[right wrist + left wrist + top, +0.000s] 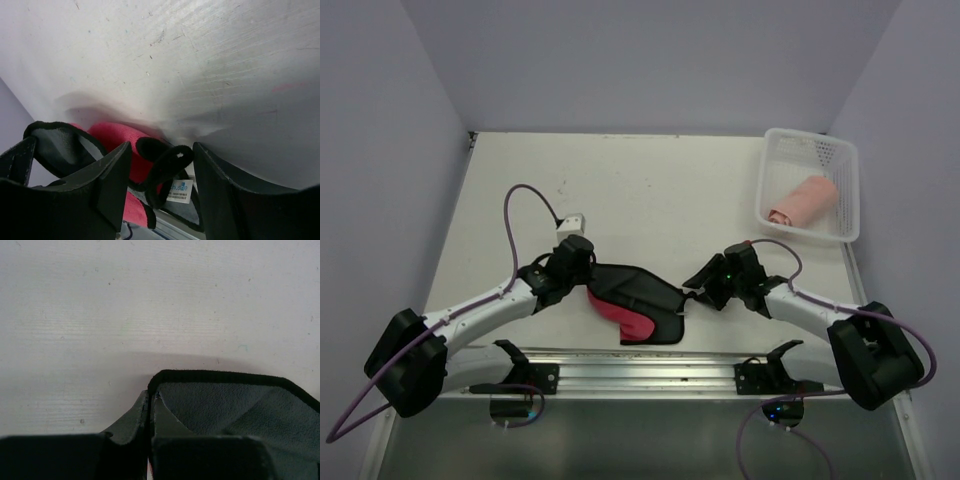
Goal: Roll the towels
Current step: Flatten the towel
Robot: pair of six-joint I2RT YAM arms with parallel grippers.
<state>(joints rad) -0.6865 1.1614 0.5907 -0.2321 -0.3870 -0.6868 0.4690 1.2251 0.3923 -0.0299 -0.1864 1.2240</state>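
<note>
The black cloth (638, 296), red face partly showing, lies rumpled at the near edge of the table (650, 190), between both grippers. The left gripper (586, 270) is clamped on its far left corner. The right gripper (696, 290) stands at its right edge with jaws apart. Only the right wrist view shows a loop of trim and the white tag (179, 190) between those fingers. The pink towel (804, 200) lies rolled in the basket (810, 137), far right.

Lab robot cell, plain walls (650, 60), white table (650, 190)
</note>
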